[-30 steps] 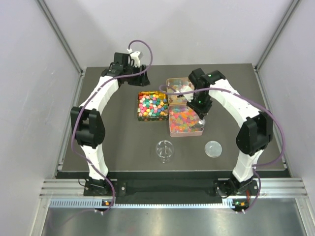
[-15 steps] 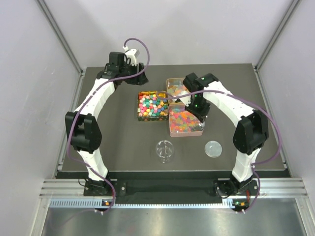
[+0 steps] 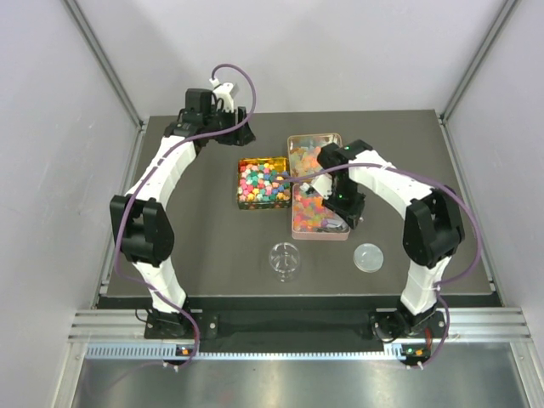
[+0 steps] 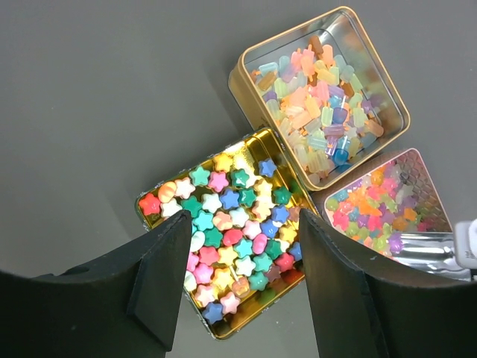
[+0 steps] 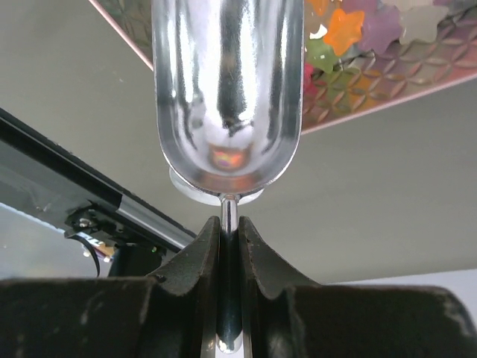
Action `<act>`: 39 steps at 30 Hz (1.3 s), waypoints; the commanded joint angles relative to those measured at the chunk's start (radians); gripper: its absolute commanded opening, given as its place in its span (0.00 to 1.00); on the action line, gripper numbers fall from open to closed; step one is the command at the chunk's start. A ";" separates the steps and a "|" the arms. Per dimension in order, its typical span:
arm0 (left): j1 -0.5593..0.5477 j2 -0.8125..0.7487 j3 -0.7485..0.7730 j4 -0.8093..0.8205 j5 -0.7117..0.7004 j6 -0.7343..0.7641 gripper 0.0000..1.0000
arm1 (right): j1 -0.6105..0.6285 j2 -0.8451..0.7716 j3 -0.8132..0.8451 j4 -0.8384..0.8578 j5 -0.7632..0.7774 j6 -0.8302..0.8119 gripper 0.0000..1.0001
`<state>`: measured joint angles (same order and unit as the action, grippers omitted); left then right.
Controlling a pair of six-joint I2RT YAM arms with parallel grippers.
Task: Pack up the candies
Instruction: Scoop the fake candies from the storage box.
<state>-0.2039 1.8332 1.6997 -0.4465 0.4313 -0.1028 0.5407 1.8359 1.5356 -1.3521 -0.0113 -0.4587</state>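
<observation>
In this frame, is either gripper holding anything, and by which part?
The right gripper is shut on the metal scoop, pinching its thin handle just behind the bowl. The left gripper is open and holds nothing.

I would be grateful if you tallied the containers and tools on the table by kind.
Tins: 3 (gold tin, silver-lined tin, pink tin)
Clear jar: 1
Round lid: 1
Metal scoop: 1
Total: 6

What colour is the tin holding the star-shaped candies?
Gold, with a shiny inside; the tin shows best in the left wrist view.
</observation>
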 commanded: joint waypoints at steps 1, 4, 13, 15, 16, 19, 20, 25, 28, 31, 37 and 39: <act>0.003 -0.058 0.003 0.055 0.023 -0.005 0.64 | 0.008 0.046 0.060 -0.088 -0.038 0.017 0.00; 0.003 -0.063 0.002 0.055 0.026 -0.011 0.64 | 0.008 0.071 0.081 -0.082 -0.041 0.020 0.00; 0.003 -0.071 -0.015 0.054 0.037 -0.025 0.64 | 0.005 0.158 0.150 -0.061 -0.044 0.026 0.00; 0.003 -0.081 -0.032 0.057 0.038 -0.023 0.65 | 0.007 0.171 0.161 -0.056 -0.049 0.031 0.00; 0.003 -0.083 -0.038 0.055 0.038 -0.023 0.65 | 0.007 0.186 0.169 -0.055 -0.053 0.034 0.00; 0.003 -0.097 -0.058 0.055 0.035 -0.021 0.64 | 0.005 0.216 0.205 -0.048 -0.064 0.043 0.00; 0.003 -0.104 -0.067 0.055 0.035 -0.020 0.64 | 0.005 0.224 0.215 -0.045 -0.067 0.046 0.00; 0.003 -0.123 -0.090 0.048 0.014 0.000 0.64 | 0.005 0.261 0.230 -0.038 -0.111 0.052 0.00; 0.003 -0.138 -0.110 0.049 -0.005 0.012 0.65 | 0.004 0.273 0.245 -0.033 -0.128 0.054 0.00; 0.003 -0.144 -0.120 0.046 -0.017 0.023 0.64 | -0.002 0.267 0.239 0.002 -0.154 0.052 0.00; 0.003 -0.160 -0.136 0.028 -0.038 0.061 0.64 | -0.028 0.200 0.087 0.139 -0.162 0.074 0.00; 0.003 -0.169 -0.146 0.029 -0.040 0.071 0.64 | -0.036 0.181 0.061 0.203 -0.151 0.100 0.00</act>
<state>-0.2039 1.7279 1.5738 -0.4412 0.4084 -0.0734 0.5201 2.0850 1.6398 -1.2861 -0.1417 -0.4057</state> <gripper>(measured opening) 0.645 0.115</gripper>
